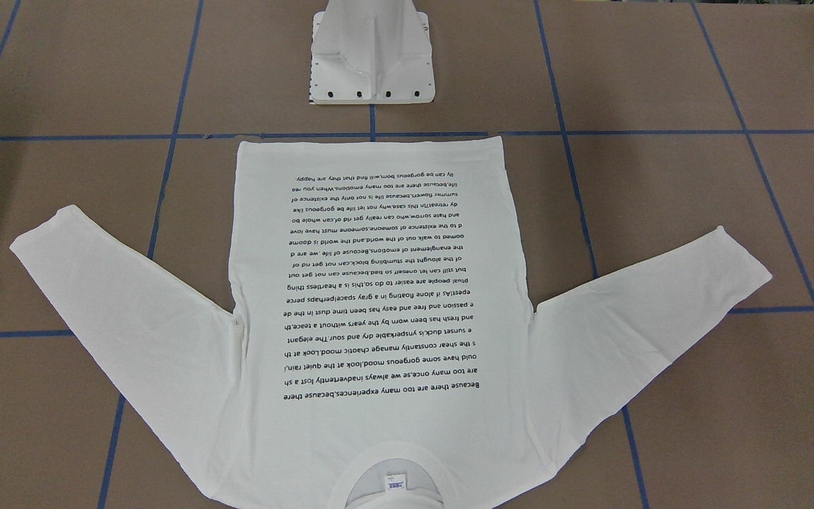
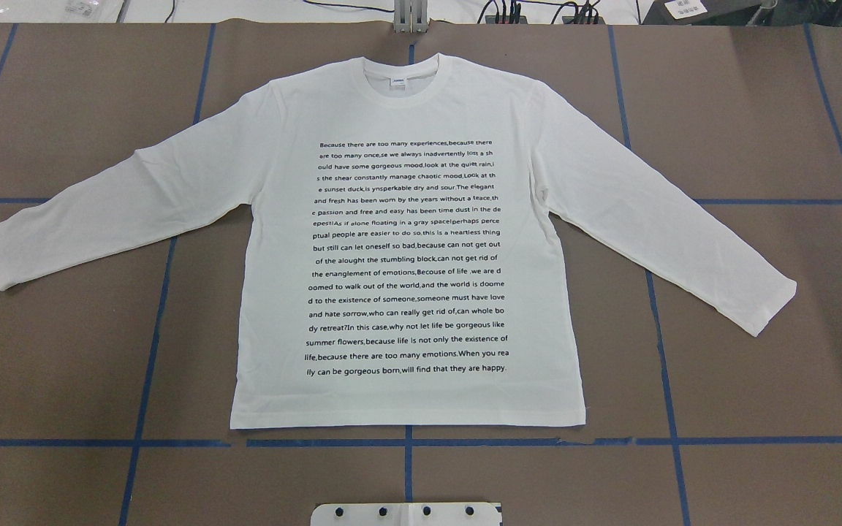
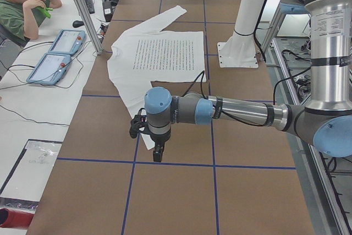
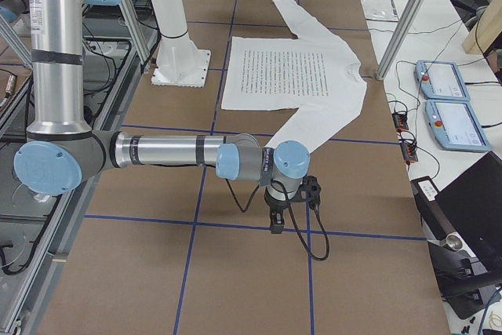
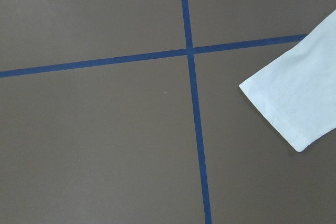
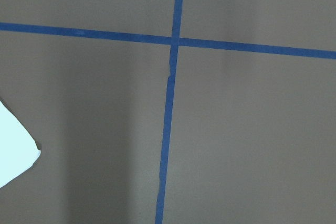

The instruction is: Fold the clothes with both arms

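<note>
1. The T-shirt [image 2: 406, 241] lay flat on the bench [image 2: 63, 365], collar away from the robot.
2. The left claw [image 3: 158, 156] hung just outside the left cuff [image 5: 294, 103], the right claw [image 4: 276, 223] just outside the right cuff [image 6: 13, 150]; open or closed, we could not tell.

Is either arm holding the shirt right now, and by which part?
Nothing is held. The T-shirt lies flat and untouched on the table, with the left gripper and right gripper out beyond its sleeve ends.
</note>
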Controlling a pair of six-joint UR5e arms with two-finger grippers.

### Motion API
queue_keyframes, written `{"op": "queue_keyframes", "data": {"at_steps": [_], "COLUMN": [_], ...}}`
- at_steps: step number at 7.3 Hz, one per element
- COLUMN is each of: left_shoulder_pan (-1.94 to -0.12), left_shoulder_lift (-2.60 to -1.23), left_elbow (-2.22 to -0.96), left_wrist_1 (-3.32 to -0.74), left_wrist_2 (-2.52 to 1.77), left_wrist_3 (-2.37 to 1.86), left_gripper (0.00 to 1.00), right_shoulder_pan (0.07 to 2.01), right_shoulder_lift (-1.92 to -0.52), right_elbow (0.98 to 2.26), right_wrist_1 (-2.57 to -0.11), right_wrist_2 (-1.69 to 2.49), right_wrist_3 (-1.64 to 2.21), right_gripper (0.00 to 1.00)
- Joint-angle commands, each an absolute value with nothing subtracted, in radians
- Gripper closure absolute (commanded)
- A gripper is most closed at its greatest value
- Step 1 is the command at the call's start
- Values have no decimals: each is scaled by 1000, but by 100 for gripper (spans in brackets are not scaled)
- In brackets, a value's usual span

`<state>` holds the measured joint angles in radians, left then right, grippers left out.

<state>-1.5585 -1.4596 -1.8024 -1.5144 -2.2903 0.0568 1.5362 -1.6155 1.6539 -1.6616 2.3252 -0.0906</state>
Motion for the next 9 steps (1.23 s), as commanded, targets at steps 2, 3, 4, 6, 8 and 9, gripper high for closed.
{"op": "queue_keyframes", "data": {"at_steps": [2, 3, 4, 6, 8, 9], "left_shoulder_pan": [-1559, -1560, -1560, -1555, -1555, -1555], "left_shoulder_lift": [-1460, -1459, -1460, -1486, -1486, -1505], "left_elbow": [-1818, -1839, -1894, -1885, -1875, -1826], "left_wrist_1": [-1516, -1517, -1520, -1566, -1637, -1679], "left_wrist_2": [-2290, -2293, -2298, -2309, -2370, -2368], "left_wrist_3": [58, 60, 70, 63, 61, 72], "left_gripper": [0, 0, 0, 0, 0, 0], "right_shoulder_pan": [1537, 1537, 1537, 1536, 1459, 1397], "right_shoulder_lift": [-1611, -1609, -1609, -1597, -1577, -1578], "right_elbow": [1658, 1657, 1657, 1670, 1654, 1655], "right_wrist_1": [-1648, -1637, -1628, -1596, -1527, -1452], "right_wrist_2": [2344, 2347, 2349, 2379, 2430, 2425], "right_wrist_3": [-89, -90, -89, -43, 70, 136], "right_gripper": [0, 0, 0, 0, 0, 0]}}
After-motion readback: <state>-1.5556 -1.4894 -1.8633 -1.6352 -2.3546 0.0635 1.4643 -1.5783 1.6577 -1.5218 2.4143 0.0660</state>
